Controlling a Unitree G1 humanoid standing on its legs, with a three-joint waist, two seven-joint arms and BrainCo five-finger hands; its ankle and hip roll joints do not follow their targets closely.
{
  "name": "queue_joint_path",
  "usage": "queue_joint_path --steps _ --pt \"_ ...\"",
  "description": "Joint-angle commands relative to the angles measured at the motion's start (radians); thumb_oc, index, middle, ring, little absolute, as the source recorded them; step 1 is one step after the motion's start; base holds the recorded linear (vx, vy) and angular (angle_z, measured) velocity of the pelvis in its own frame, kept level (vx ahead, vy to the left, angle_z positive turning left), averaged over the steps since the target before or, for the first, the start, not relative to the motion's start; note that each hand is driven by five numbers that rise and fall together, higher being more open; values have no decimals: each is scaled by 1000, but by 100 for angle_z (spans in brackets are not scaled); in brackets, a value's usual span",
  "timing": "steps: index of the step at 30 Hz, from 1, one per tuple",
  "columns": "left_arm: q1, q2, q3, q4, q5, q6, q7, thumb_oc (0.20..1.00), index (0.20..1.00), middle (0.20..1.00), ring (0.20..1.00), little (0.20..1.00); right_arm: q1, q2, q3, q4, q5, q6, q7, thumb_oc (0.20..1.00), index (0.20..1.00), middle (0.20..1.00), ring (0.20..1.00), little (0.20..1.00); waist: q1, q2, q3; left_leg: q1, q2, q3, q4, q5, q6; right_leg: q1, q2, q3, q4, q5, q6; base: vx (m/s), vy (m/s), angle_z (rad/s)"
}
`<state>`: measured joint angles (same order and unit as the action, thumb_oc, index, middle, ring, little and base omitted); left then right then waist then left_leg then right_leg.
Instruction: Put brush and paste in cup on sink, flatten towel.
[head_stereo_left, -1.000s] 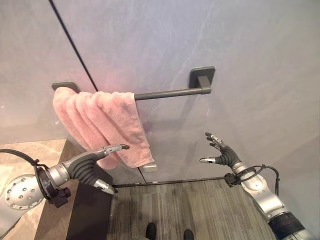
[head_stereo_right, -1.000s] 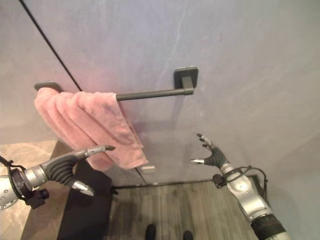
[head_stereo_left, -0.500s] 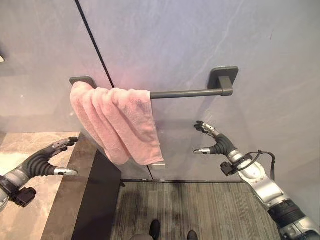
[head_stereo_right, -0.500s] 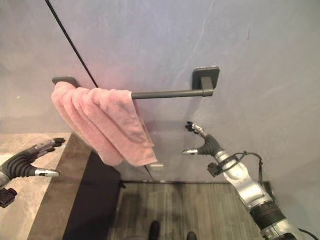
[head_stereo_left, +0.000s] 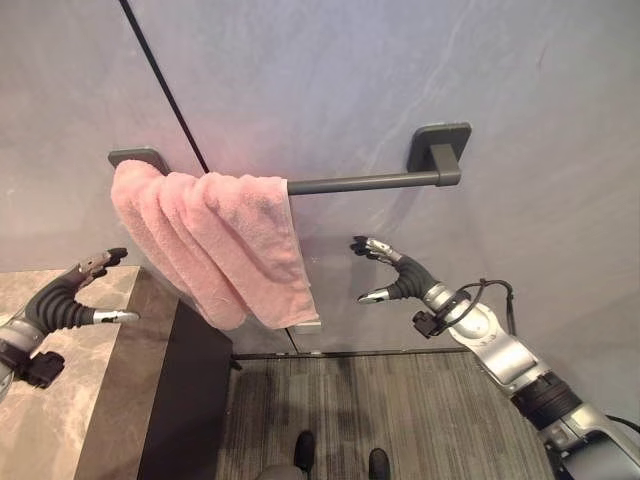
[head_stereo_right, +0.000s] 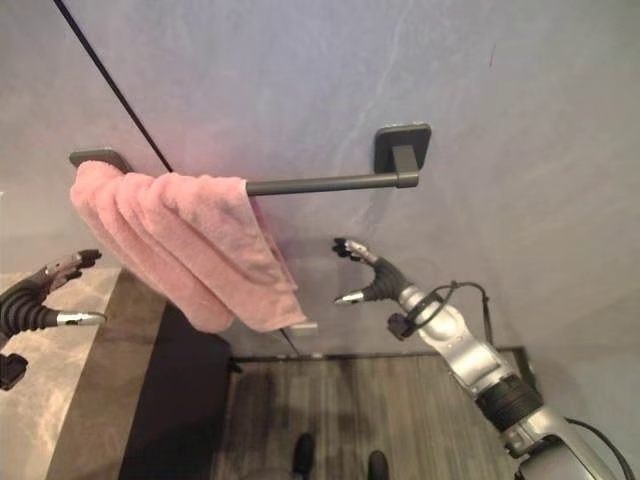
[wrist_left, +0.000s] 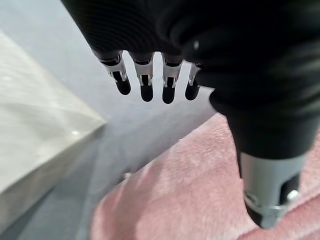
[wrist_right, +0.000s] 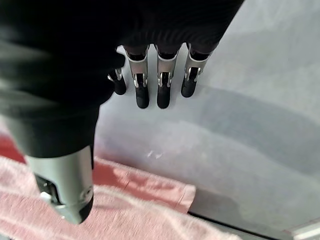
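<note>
A pink towel hangs bunched in folds over the left half of a dark wall bar; the bar's right half is bare. My right hand is open in the air a little right of the towel's lower edge, fingers spread toward it, touching nothing. In the right wrist view the towel lies past the fingers. My left hand is open over the stone counter at the left, short of the towel, holding nothing. The left wrist view shows the towel beyond its thumb.
The grey wall carries a dark vertical seam. The counter's dark side panel drops to a wood-look floor. A small white wall plate sits under the towel's lower corner.
My right hand has moved left and up toward the towel. My left hand has stayed low over the counter after drawing back from the towel. The camera has shifted slightly.
</note>
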<state>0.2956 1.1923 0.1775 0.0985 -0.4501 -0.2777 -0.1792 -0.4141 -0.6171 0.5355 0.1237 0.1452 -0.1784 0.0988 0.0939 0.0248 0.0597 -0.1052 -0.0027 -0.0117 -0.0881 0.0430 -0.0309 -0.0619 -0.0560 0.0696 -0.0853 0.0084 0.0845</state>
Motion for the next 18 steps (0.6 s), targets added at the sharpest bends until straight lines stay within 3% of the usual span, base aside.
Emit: queue_joint_path --steps 1,10,18 --pt "-83 54 -18 69 36 -10 25 1000 1000 1000 1000 1000 -98 53 44 -50 50 -16 18 1000 1000 1000 1000 1000 -4 -53 -11 3 -26 48 14 -12 18 -25 -105 21 10 122 116 2 44 -18" --pt "-234 27 -100 172 75 -10 65 1000 1000 1000 1000 1000 -168 117 92 -43 52 0 26 1000 1000 1000 1000 1000 -21 -82 4 0 -19 100 11 -22 24 -63 -94 62 7 171 136 2 36 -17" --pt "-264 33 -110 169 76 -4 67 1000 1000 1000 1000 1000 -242 178 153 3 85 9 41 1000 1000 1000 1000 1000 -16 -89 7 12 -18 142 13 -35 30 -76 -90 88 2 199 151 10 43 -23"
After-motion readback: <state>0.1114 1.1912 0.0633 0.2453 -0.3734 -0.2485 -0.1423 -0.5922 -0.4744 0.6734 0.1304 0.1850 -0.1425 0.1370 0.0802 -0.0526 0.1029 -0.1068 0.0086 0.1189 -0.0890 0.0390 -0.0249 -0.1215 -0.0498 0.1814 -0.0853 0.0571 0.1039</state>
